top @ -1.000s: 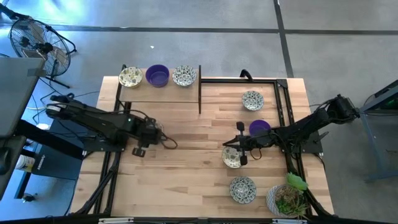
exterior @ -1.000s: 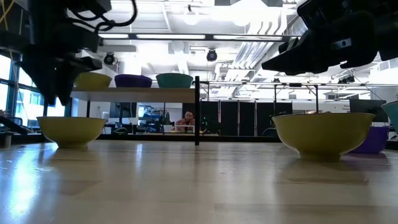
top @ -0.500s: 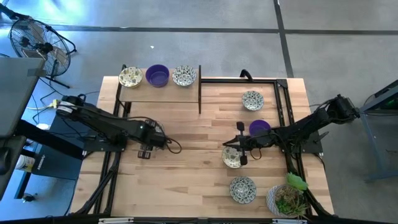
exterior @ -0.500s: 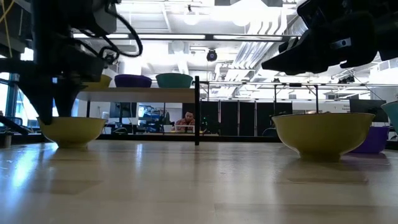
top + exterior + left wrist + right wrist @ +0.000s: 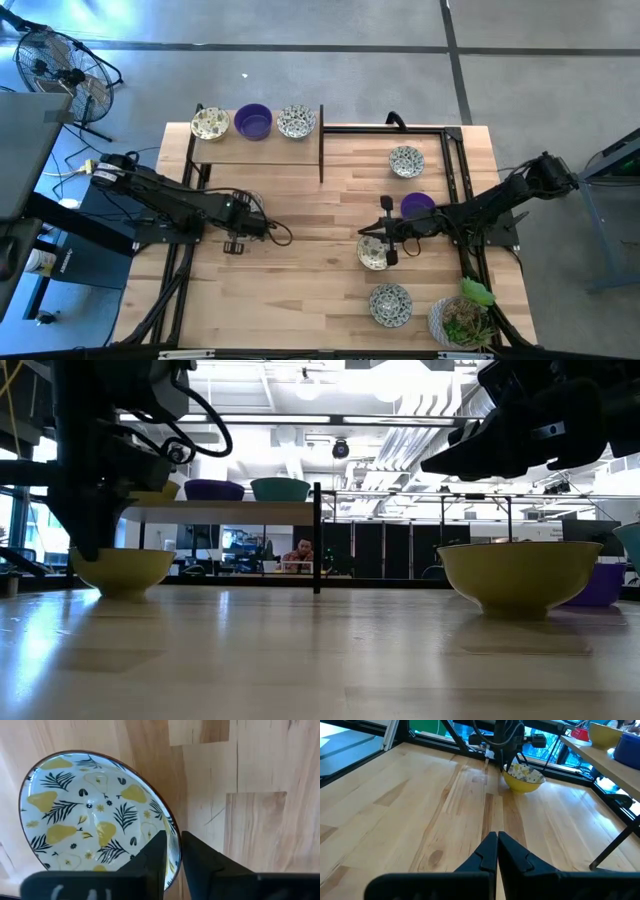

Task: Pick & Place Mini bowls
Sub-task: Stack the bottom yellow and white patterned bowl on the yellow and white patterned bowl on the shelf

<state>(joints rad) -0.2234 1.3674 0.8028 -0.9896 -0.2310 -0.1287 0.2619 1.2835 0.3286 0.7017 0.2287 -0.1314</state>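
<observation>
Left gripper (image 5: 173, 852) newly astride bowl (image 5: 95, 815) rim.

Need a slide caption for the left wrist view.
Left gripper jaws astride the rim of a pear-patterned bowl on the wooden table.

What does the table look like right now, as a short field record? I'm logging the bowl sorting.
left gripper: part open astride the rim of the pear-print bowl
right gripper: shut, empty, above the table's right half
shelf: three shelf bowls
table, right half: four loose bowls, potted plant
</observation>
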